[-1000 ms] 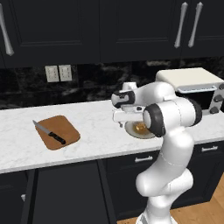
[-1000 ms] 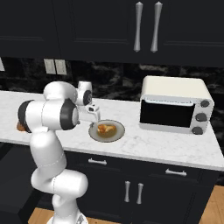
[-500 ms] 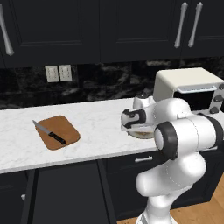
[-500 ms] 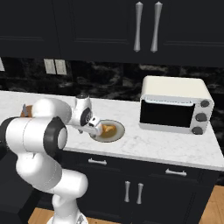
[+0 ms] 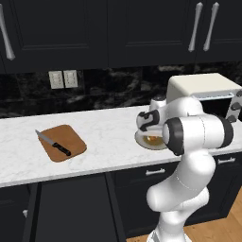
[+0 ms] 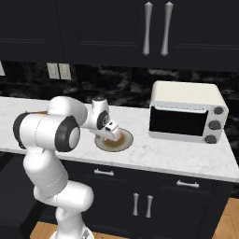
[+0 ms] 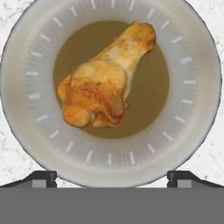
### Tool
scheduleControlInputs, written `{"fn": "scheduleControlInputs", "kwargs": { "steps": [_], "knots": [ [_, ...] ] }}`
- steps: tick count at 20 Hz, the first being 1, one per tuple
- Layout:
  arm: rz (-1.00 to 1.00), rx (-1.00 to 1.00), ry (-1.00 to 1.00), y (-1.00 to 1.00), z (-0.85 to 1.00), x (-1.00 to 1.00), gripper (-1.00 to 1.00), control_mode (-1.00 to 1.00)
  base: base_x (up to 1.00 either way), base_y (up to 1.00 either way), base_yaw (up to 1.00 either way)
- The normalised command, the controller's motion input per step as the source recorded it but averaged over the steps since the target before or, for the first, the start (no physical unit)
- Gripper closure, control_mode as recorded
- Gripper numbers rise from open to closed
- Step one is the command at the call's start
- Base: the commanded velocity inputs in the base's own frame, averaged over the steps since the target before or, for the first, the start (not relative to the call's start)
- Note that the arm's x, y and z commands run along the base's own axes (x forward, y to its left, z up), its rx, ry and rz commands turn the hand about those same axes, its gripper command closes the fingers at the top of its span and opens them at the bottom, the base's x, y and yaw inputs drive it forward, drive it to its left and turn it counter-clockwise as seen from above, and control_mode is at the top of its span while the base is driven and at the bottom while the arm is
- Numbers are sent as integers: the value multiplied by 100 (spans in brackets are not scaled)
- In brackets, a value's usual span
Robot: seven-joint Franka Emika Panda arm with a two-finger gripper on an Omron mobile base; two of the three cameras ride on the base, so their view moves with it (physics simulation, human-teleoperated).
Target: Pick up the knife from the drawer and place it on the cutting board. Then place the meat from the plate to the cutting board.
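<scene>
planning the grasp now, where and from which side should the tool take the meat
Grip the meat across its thick lumpy end, coming straight down from above: it lies flat on the plate, but the open tool does not yet straddle it.

On your counter [image 5: 108, 137], the cutting board [image 5: 62, 142] lies well to the left with the knife [image 5: 53, 143] on it. The plate [image 7: 26, 131] sits well apart to the right with the meat [image 7: 105, 85] in its middle. The toaster oven [image 6: 186, 112] stands just right of the plate, against the back wall.

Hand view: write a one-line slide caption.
Open gripper above orange-brown lumpy meat on round grey-beige plate.
</scene>
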Motion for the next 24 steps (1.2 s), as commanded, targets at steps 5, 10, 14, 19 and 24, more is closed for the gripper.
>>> {"fn": "scheduleControlInputs", "kwargs": {
  "steps": [5, 10, 14, 19, 24],
  "knots": [
    [0, 6, 0, -17, 24, -6, -100, -100, 0, 0, 0],
    [1, 0, 0, -1, -9, 5, -100, -100, 0, 0, 0],
    [0, 0, -1, 0, -18, 24, -100, -100, 0, 0, 0],
    [0, 1, -7, 0, 6, 3, -100, -100, 0, 0, 0],
    [0, 2, -9, 0, 19, 1, -100, -100, 0, 0, 0]
  ]
}}
